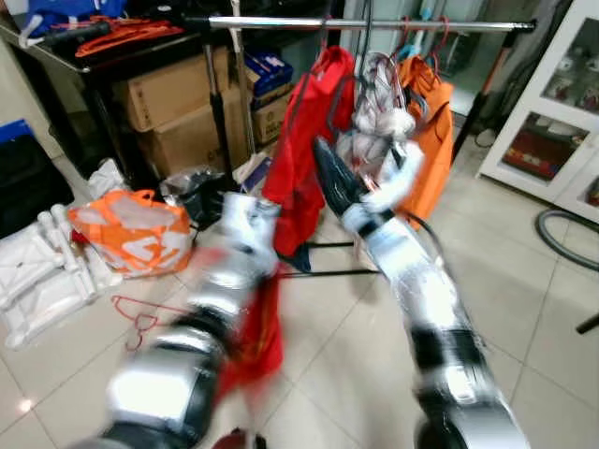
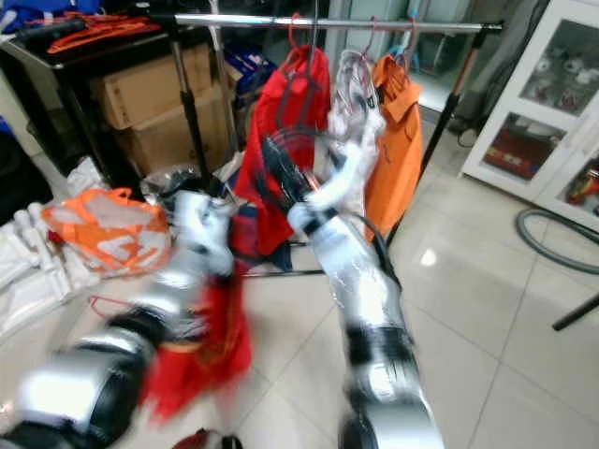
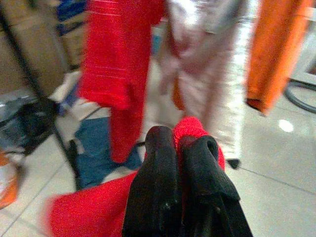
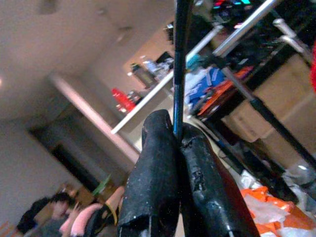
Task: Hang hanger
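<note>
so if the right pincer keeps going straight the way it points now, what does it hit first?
Probably the red garment on the clothes rail. The right pincer, shut on a dark hanger, points up toward it. Motion blur leaves depth unclear.

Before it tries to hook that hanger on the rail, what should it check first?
1. Right gripper shut on the black hanger: ok, its jaws pinch the thin rod.
2. Left gripper shut on the red garment: ok.
3. Bare stretch on the rail left of the red hanging garment: ok.
4. Hanger hook lined up with the rail: cannot tell, the head views are blurred.
5. Red garment off the floor: cannot tell.
6. Red hanger on the floor away from the rack: ok.
</note>
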### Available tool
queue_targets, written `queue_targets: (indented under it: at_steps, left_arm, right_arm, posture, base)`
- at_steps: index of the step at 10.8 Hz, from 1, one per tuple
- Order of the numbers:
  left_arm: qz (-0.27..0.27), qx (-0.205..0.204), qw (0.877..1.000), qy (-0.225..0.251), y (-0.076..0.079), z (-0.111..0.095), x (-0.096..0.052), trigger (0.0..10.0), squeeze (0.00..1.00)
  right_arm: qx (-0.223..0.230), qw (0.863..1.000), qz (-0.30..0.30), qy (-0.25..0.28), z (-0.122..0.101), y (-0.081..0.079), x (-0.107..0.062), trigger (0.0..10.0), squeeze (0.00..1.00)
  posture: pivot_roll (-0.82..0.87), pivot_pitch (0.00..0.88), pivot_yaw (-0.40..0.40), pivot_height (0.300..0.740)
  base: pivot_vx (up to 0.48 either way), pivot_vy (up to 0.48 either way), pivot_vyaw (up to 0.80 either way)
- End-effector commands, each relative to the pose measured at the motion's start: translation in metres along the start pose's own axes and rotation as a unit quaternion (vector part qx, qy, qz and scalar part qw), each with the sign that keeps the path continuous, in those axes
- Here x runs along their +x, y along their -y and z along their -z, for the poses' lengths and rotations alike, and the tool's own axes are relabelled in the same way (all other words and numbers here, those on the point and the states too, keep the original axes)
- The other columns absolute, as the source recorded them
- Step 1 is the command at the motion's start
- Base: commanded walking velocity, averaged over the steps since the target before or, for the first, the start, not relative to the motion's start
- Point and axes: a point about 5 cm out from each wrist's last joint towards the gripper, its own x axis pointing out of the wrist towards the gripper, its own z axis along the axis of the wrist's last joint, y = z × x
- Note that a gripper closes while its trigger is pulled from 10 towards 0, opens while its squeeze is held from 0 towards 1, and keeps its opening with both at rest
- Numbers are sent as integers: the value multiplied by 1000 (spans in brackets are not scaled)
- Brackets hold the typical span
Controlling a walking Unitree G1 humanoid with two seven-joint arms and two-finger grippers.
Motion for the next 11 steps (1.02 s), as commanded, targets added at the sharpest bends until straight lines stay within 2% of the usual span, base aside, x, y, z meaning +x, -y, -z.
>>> queue_targets:
  at_steps: [1, 2, 3, 4, 5, 6, 7, 8, 9, 10, 11]
  left_arm:
    - [28, 38, 999, 23, 12, -9, 3, 0, 0]
    - [27, 62, 997, 32, 12, -7, 1, 0, 0]
    - [-8, 69, 997, 34, -11, 0, -7, 0, 0]
    - [-39, 65, 997, 32, -36, 11, -19, 0, 0]
    - [-62, 55, 996, 32, -51, 18, -29, 0, 0]
    - [-85, 46, 995, 33, -66, 26, -39, 0, 0]
    - [-91, 49, 994, 38, -72, 32, -48, 0, 0]
    - [-105, 29, 992, 57, -76, 34, -57, 0, 0]
    - [-120, 10, 989, 84, -79, 27, -62, 0, 0]
    - [-120, 6, 988, 102, -76, 17, -61, 2353, 0]
    - [-106, 7, 989, 101, -67, 9, -53, 10000, 0]
  right_arm:
    - [3, 999, 32, 29, -6, 2, 10, 0, 0]
    - [-71, 993, 95, 26, -16, 18, 7, 0, 0]
    - [-230, 947, 225, -14, -28, 64, -29, 0, 0]
    - [-339, 880, 331, -27, -45, 101, -75, 0, 0]
    - [-383, 833, 399, -21, -59, 120, -108, 0, 0]
    - [-423, 777, 466, -20, -70, 135, -144, 0, 0]
    - [-455, 740, 494, -40, -70, 144, -164, 0, 0]
    - [-464, 718, 507, -106, -58, 155, -189, 0, 0]
    - [-426, 733, 511, -145, -38, 160, -209, 0, 0]
    - [-418, 751, 490, -147, -21, 155, -210, 0, 0]
    - [-410, 775, 464, -130, -7, 147, -199, 0, 0]
  posture:
    - [-62, 0, 11, 740]
    - [-56, 0, 4, 740]
    - [-53, 0, 3, 740]
    - [-51, 0, 6, 740]
    - [-50, 0, 10, 740]
    - [-47, 0, 16, 740]
    - [-51, 0, 21, 740]
    - [-39, 0, 16, 740]
    - [-25, 0, 18, 740]
    - [-22, 0, 21, 740]
    - [-30, 0, 24, 740]
  base:
    - [0, 0, 0]
    - [0, 0, 0]
    - [0, 0, 0]
    - [0, 0, 0]
    - [0, 0, 0]
    - [0, 0, 0]
    - [0, 0, 0]
    - [0, 0, 0]
    - [0, 0, 0]
    - [0, 0, 0]
    - [0, 0, 0]
